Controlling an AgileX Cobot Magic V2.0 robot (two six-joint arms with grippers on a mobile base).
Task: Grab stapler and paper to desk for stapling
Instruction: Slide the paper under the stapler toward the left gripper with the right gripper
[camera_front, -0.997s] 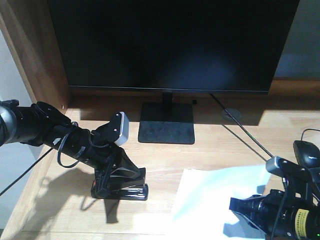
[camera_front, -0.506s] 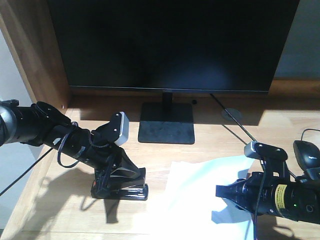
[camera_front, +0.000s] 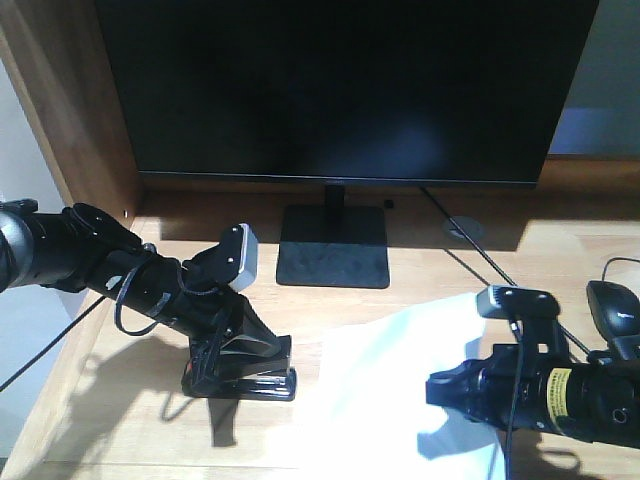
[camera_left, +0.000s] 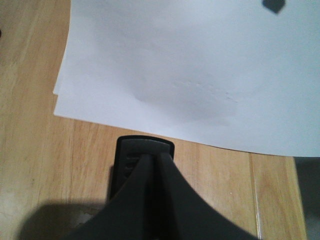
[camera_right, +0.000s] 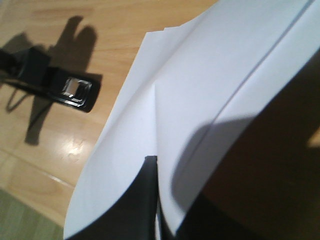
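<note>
Here the glossy black stapler (camera_front: 255, 382) lies flat on the light wooden desk (camera_front: 420, 285). The left gripper (camera_left: 151, 161) sits on its rounded top, with jaws drawn narrow upon it. Near it, to the right, the thin white paper (camera_front: 375, 385) bends upward in a soft curve, its edge pinched between the closed jaws of the right gripper (camera_front: 438, 392).

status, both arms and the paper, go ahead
Left gripper shut on black stapler, resting on wooden desk. Right gripper shut on white paper sheets, held edge lifted. Only bare wood between stapler and paper.
</note>
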